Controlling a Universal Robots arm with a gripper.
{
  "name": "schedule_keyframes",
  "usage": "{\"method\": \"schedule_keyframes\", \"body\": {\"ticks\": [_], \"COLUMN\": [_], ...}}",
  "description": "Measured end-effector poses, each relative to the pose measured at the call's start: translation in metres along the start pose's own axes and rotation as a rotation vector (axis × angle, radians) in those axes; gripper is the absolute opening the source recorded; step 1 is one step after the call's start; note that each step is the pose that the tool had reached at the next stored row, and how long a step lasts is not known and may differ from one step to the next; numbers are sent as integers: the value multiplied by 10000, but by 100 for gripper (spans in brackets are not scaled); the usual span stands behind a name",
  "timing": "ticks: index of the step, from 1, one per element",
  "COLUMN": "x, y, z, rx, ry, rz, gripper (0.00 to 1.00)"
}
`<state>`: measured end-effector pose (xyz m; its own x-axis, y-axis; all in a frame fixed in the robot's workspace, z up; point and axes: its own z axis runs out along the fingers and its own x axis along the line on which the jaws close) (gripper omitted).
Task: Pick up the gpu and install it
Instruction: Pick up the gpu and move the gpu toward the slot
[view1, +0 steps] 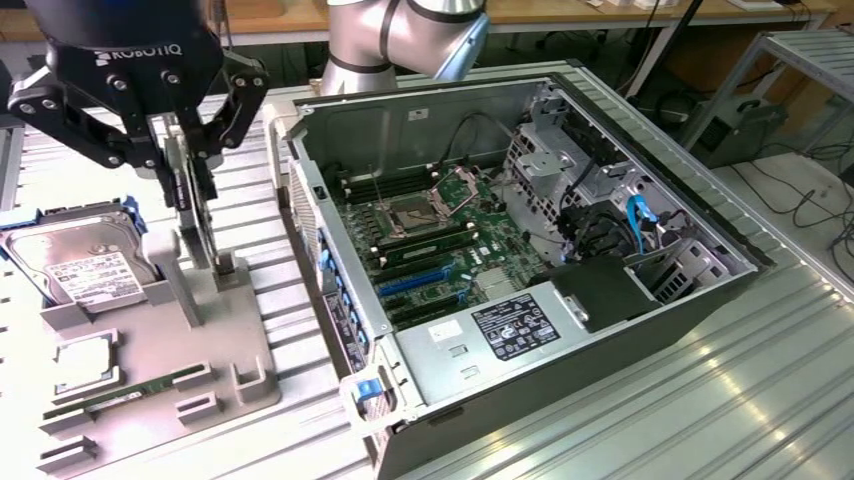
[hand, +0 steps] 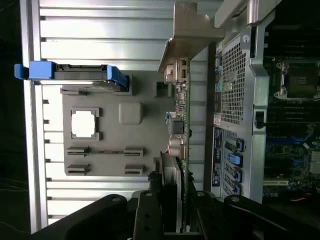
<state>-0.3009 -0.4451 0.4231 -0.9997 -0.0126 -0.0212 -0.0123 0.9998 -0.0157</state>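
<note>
Black pincer (view1: 186, 178) grips gpu (view1: 198, 235) upright by grey tray (view1: 200, 340), nr PC case (view1: 400, 125).

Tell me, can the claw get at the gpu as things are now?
Probably yes: the claw looks closed on the gpu at its top edge, with nothing between them; the card hangs upright above the grey holder.

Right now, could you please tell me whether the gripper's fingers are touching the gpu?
Touching. The wrist view shows the gpu edge-on, clamped between the fingers with no gap on either side.
</note>
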Motion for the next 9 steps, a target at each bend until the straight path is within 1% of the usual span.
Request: {"method": "schedule_keyframes", "body": {"ticks": [1, 2, 7, 9], "x": [-3, -33, -418, -459], "y": [0, 0, -5, -5], "z": [-1, -1, 8, 9], "rx": [0, -1, -1, -1], "ry": [3, 3, 3, 3], "rz": [1, 0, 1, 1], "gripper": [27, 27, 27, 27]}}
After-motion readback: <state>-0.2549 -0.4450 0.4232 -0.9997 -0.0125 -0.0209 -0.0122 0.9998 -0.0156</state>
